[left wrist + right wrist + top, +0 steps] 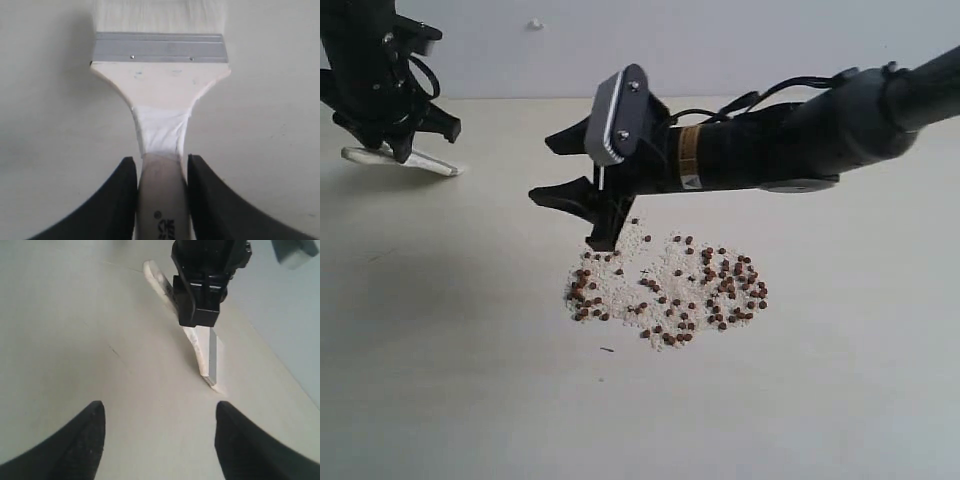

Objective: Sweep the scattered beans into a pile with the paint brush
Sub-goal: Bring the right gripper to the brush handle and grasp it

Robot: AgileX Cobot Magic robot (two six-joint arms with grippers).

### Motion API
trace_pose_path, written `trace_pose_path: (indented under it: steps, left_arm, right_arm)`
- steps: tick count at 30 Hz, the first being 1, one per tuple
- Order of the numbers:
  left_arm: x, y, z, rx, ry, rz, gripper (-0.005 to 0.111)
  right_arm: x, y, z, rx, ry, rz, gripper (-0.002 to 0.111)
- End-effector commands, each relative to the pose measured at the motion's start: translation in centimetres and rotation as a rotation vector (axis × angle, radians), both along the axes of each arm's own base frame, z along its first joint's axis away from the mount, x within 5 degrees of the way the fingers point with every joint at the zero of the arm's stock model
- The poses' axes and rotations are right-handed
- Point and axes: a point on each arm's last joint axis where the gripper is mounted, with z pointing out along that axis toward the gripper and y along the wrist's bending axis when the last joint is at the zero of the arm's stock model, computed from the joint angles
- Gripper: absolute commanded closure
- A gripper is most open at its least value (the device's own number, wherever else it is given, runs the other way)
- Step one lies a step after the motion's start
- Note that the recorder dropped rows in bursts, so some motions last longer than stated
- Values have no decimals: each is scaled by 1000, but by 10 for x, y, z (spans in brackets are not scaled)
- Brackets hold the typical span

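Two sets of fingers: my left fingers (112,200) clamp the paint brush (160,75) handle; my right fingers (565,195) spread wide beside the beans (670,290).

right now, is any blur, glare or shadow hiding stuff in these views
Exterior view: even light, beans sharp, only soft shadows. Left wrist view: paint brush bristles wash out against the pale table. Right wrist view: gripper fingers out of focus.

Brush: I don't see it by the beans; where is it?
The brush sits far left in the exterior view, held by the left gripper, well clear of the beans.
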Motion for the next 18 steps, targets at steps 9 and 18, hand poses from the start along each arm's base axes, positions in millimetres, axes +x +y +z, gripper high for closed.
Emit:
trace_pose_path:
  steps: [9,18]
  left_arm:
    - [8,-13,32,-136,-54,-38,107]
    - [6,-17,31,-187,-35,-29,107]
  right_arm:
    - [37,43,-45,58,26,-45,48]
    - [52,83,-56,179,27,-70,48]
